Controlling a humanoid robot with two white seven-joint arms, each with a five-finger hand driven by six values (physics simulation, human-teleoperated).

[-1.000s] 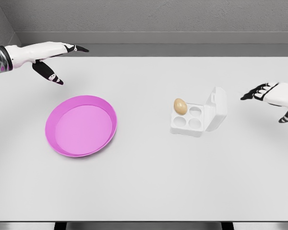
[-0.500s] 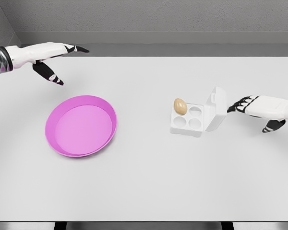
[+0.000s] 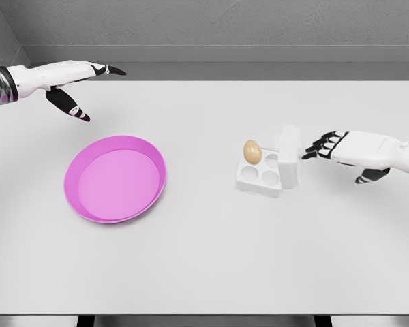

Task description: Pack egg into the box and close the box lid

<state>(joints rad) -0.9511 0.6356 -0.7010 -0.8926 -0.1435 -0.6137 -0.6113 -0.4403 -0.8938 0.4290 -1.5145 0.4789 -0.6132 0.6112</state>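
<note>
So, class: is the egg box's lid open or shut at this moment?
Open. The lid stands roughly upright at the box's right edge, with the egg and cups uncovered. The right hand has its fingertips at the lid.

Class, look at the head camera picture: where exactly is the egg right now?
The egg sits in the back-left cup of the white box, right of centre on the table, just left of the raised lid.

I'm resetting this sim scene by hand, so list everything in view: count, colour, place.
egg: one, tan, in the box's far-left cup
box: one, white, four cups, right of centre on the table
lid: one, white, standing nearly upright at the box's right side
plate: one, pink, left of centre
table: one, white
left hand: one, white with black fingers, open, above far-left corner
right hand: one, open, fingertips at the lid
</note>
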